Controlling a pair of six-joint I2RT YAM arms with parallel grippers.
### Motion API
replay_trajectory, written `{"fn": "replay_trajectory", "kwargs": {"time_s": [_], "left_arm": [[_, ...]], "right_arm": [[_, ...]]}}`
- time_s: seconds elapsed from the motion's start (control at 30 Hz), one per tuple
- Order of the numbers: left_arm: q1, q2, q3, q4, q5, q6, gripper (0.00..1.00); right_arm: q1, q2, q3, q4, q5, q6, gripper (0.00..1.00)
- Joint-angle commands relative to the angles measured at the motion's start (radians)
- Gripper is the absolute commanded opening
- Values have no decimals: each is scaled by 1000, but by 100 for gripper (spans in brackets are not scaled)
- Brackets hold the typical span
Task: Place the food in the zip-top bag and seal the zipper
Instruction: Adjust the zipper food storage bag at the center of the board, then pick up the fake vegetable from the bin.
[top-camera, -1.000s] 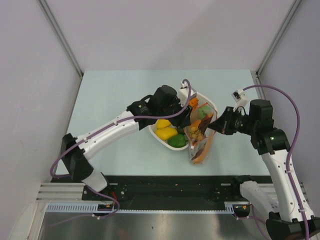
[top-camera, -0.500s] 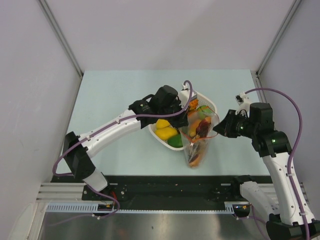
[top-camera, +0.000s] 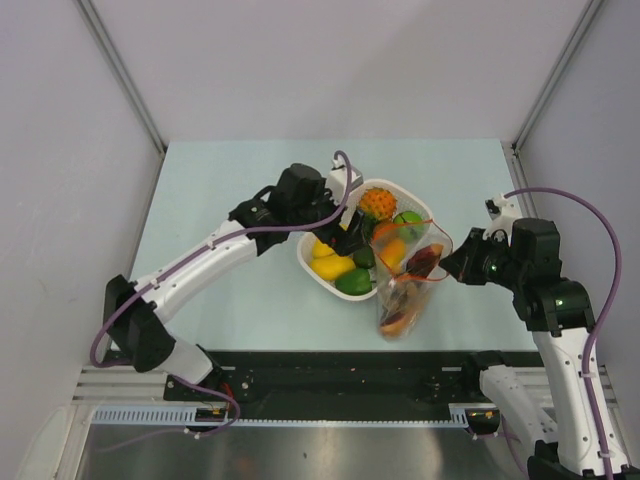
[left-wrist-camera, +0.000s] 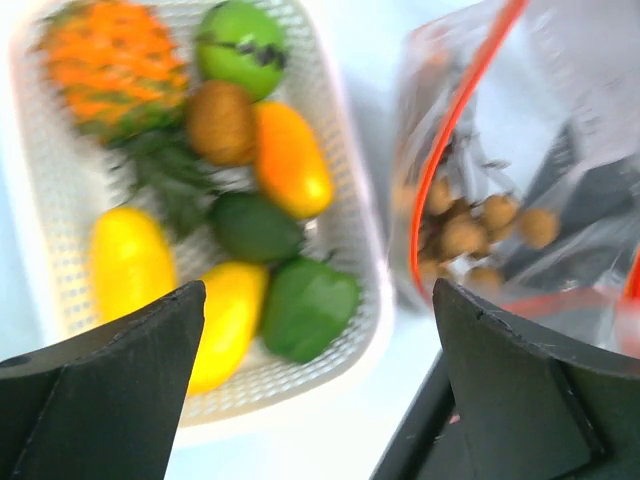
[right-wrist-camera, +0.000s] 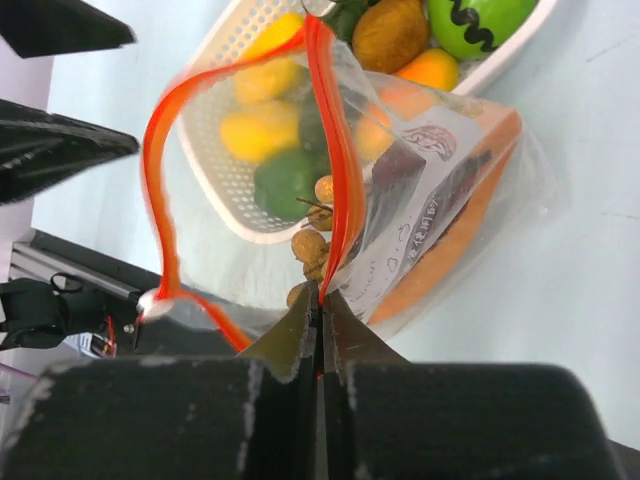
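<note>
The clear zip-top bag (top-camera: 408, 290) hangs open beside the white basket (top-camera: 312, 268). My right gripper (top-camera: 447, 268) is shut on its red-orange zipper (right-wrist-camera: 335, 190), pinching the strip at the mouth's right edge (right-wrist-camera: 322, 298). Inside the bag lie a brown berry cluster (right-wrist-camera: 310, 245) and a long orange slice (right-wrist-camera: 470, 225). My left gripper (top-camera: 352, 240) stands open above the basket's near rim (left-wrist-camera: 320, 400), holding nothing, with the bag (left-wrist-camera: 520, 180) to its right. More food sits in the basket: a spiky orange piece (top-camera: 377, 203), a green ball (top-camera: 406, 222), yellow pieces (top-camera: 335, 267) and a green pepper (top-camera: 353, 283).
The basket rests mid-table with the bag leaning against its right side. Pale blue tabletop (top-camera: 220, 200) surrounds them, bounded by grey walls. A black rail (top-camera: 330, 375) runs along the near edge between the arm bases.
My left gripper has opened and drawn back to the left, away from the bag's mouth. My right gripper has shifted right and nearer, still pinching the zipper, and the mouth gapes wider.
</note>
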Motion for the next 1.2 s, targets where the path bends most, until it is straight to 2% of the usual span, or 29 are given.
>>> {"fn": "replay_trajectory", "kwargs": {"time_s": [0.0,0.03,0.13,0.2,0.3,0.57,0.97,1.03,1.07,1.13,1.17], "left_arm": [[31,-85,-106,47,133,174,99],[31,-88,-151,43,152,247,100],[31,-85,-250,93,177,330,99],[31,-75,-282,148,159,340,98],[31,-23,-302,173,203,403,94],[8,155,-242,191,179,481,92],[-35,306,-189,194,62,544,94],[-34,306,-178,190,57,544,84],[-34,298,-173,181,63,542,74],[-27,277,-163,161,89,527,65],[-23,236,-163,156,99,518,56]], "right_arm": [[-16,5,10,-27,28,-41,0],[-18,6,10,-27,29,-49,0],[-21,14,8,-25,35,-52,0],[-24,14,7,-25,40,-49,0],[-28,11,2,-19,34,-47,0],[-31,28,-1,8,-8,-34,0],[-30,65,0,45,-38,-41,0],[-30,68,-1,53,-52,-46,0],[-30,66,0,60,-60,-46,0],[-30,74,0,71,-72,-49,0],[-28,77,0,86,-80,-49,0]]}}
